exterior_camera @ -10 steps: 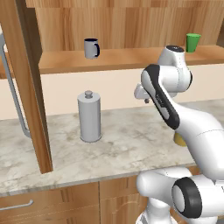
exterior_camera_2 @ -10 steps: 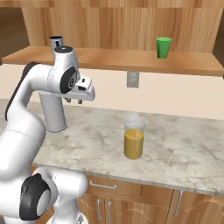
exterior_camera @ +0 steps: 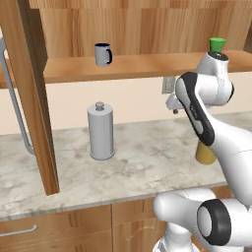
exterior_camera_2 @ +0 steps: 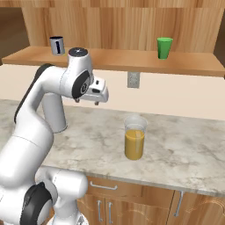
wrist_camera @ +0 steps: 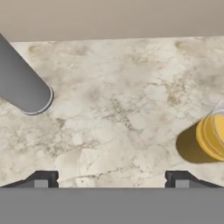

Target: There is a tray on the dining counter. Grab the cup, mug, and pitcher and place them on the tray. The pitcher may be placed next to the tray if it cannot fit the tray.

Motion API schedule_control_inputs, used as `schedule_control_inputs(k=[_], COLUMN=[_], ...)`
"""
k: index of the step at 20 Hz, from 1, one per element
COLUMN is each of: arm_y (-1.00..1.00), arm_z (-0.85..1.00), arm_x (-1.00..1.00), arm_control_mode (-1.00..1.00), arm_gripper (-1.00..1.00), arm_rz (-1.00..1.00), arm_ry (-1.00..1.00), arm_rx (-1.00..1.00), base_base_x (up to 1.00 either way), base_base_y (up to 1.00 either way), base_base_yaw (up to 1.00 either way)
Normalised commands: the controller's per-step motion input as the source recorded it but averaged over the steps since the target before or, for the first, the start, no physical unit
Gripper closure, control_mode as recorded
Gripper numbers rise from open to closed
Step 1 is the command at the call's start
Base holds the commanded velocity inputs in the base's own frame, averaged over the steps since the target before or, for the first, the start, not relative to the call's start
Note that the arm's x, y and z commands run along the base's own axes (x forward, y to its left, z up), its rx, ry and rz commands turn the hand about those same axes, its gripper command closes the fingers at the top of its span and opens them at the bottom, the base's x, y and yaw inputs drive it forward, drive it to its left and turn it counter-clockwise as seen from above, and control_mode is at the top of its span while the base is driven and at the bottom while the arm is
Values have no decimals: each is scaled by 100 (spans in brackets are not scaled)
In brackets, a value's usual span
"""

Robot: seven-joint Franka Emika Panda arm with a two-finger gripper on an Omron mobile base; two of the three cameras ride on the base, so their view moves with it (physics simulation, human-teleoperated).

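Note:
The grey mug (exterior_camera: 103, 54) (exterior_camera_2: 57, 45) stands on the wooden wall shelf at the left. Further right on that shelf is the green cup (exterior_camera_2: 165, 47), half hidden behind my arm in the left base view (exterior_camera: 217, 45). The clear pitcher (exterior_camera_2: 134, 137) of orange liquid stands on the marbled kitchen counter; it also shows at the right edge of the hand view (wrist_camera: 212, 135). My gripper (exterior_camera_2: 87, 102) (exterior_camera: 173, 109) (wrist_camera: 111, 181) hangs open above the counter, left of the pitcher and pointing down, holding nothing. The tray and the dining counter are out of view.
A grey metal cylinder (exterior_camera: 101, 130) (wrist_camera: 22, 83) with a knob stands on the counter left of the gripper. A wooden cabinet post (exterior_camera: 34, 98) rises at the far left. A wall outlet (exterior_camera_2: 133, 79) sits under the shelf. Bare counter (wrist_camera: 122, 109) lies below the hand.
The hand has shifted a little to the right, away from the grey cylinder and toward the pitcher. The jaws stay open and nothing else has moved.

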Motion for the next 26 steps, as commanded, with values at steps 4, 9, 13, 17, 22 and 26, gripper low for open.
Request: schedule_control_inputs(k=[4, 9, 13, 17, 22, 26], arm_y=[-78, -61, -44, -46, -30, -26], arm_z=[12, 26, 7, 12, 7, 13], arm_x=[-29, -22, -33, -30, -37, -8], arm_control_mode=[-100, -100, -100, -100, -100, -100], arm_gripper=[-100, -100, -100, -100, -100, -100], arm_rz=[-4, -14, -25, -30, -33, -34], arm_ry=[-15, -8, -8, -10, -5, -5], arm_rx=[0, 0, 8, 19, 18, 17], base_base_x=[0, 0, 0, 0, 0, 0], base_base_y=[0, 0, 0, 0, 0, 0], base_base_yaw=[0, 0, 0, 0, 0, 0])
